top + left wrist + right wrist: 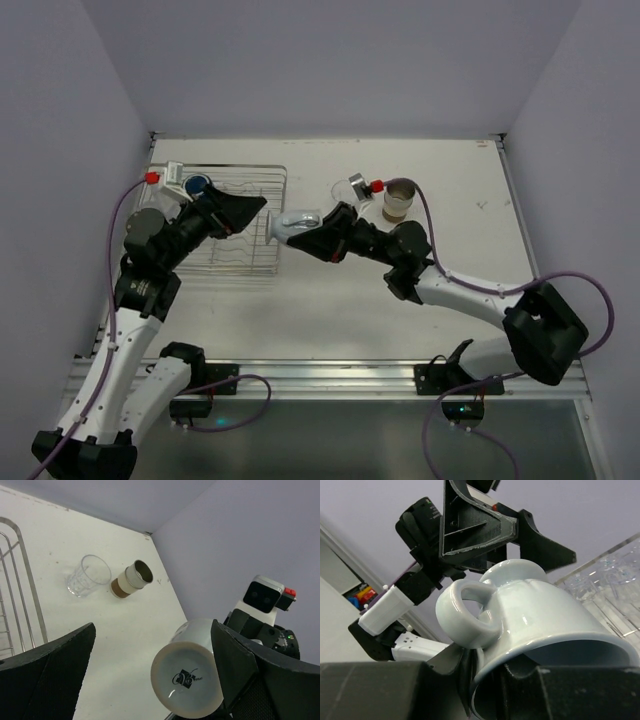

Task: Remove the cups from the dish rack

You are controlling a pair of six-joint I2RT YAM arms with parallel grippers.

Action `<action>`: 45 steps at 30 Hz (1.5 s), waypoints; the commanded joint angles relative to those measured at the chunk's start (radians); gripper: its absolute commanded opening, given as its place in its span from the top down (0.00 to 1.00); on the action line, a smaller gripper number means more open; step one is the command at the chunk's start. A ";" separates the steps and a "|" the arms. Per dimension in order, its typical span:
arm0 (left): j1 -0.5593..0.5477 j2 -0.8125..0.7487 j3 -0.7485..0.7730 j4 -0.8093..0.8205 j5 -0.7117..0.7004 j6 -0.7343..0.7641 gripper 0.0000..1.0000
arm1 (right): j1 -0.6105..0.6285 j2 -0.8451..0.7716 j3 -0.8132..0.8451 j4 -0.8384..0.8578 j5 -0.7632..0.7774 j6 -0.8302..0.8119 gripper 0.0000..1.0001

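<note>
W/ left hand (262, 209) gaping open, right hand (320, 223) is pinching only the rim of the pale blue mug (296, 220), prob. risking it tipping out onto the counter (350, 300).

White table (330, 310) w/ scuffs, plain lavender walls (330, 60) on 3 sides.

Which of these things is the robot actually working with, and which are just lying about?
Part of the job: dish rack; dark blue mug in it; pale blue mug held in the right gripper.
Just lying about: clear tumbler and brown-tan cup on the table.
</note>
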 commanded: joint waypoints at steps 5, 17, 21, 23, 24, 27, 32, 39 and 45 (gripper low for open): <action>-0.002 -0.045 0.080 -0.119 -0.045 0.243 0.00 | -0.078 -0.248 0.025 -0.439 0.130 -0.217 1.00; -0.026 -0.175 -0.061 -0.305 -0.048 0.584 0.00 | -0.618 -0.195 0.571 -1.651 0.453 -0.620 1.00; -0.101 -0.224 -0.128 -0.305 -0.100 0.605 0.00 | -0.692 -0.034 0.697 -1.761 0.595 -0.680 1.00; -0.135 -0.239 -0.177 -0.300 -0.151 0.611 0.00 | -0.719 0.023 0.776 -1.808 0.594 -0.685 1.00; -0.144 -0.248 -0.194 -0.286 -0.169 0.602 0.00 | -0.729 0.053 0.800 -1.821 0.594 -0.694 1.00; -0.180 -0.262 -0.183 -0.286 -0.163 0.614 0.00 | -0.749 0.204 0.915 -1.896 0.616 -0.714 1.00; -0.226 -0.281 -0.187 -0.279 -0.182 0.611 0.00 | -0.761 0.429 1.065 -1.948 0.641 -0.723 1.00; -0.238 -0.276 -0.190 -0.276 -0.188 0.611 0.00 | -0.766 0.693 1.265 -2.055 0.669 -0.749 1.00; -0.243 -0.262 -0.188 -0.277 -0.191 0.610 0.00 | -0.773 0.762 1.265 -2.065 0.724 -0.763 1.00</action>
